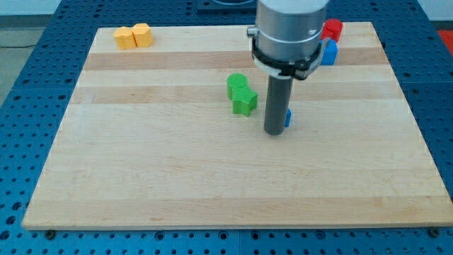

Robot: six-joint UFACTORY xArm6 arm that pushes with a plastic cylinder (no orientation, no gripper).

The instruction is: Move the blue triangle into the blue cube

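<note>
My tip (274,133) rests on the wooden board (177,177) near its middle. A small blue block (288,118) peeks out just to the right of the rod and touches it or nearly does. It is mostly hidden and its shape cannot be made out. A second blue block (328,53) with a pointed top sits at the view's top right, partly behind the arm's body. It is well apart from the first blue block.
A red block (333,30) sits just above the top-right blue block. A green block (238,85) and a green star (244,103) touch each other just left of the rod. Two yellow-orange blocks (133,35) sit side by side at the top left.
</note>
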